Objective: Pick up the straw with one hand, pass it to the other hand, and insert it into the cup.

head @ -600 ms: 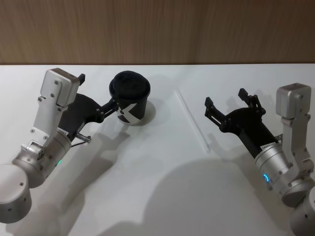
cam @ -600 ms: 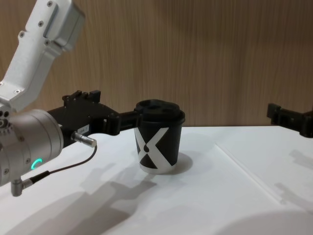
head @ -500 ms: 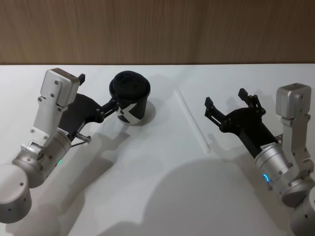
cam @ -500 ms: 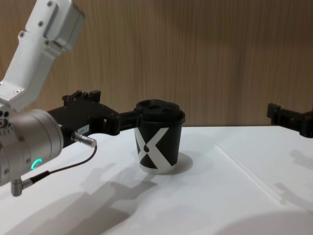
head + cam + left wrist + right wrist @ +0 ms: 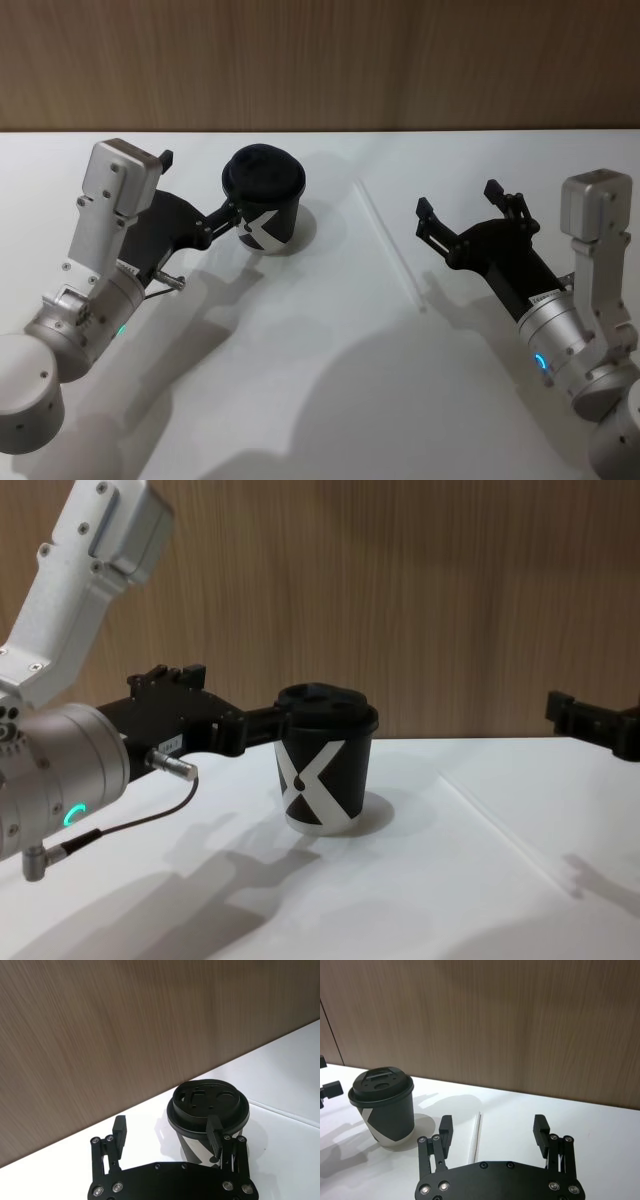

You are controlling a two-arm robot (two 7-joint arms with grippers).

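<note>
The black cup with its white X and domed lid stands upright at the back left of the white table. The white straw lies flat to its right. My left gripper is open just left of the cup, with one fingertip near the cup wall. My right gripper hovers open to the right of the straw. In the right wrist view, the straw lies on the table ahead of that gripper, in line with the gap between its fingers. The cup has nothing in its lid.
The white table runs back to a brown wood-grain wall. A thin black cable loops under my left wrist. The arms' shadows fall across the front of the table.
</note>
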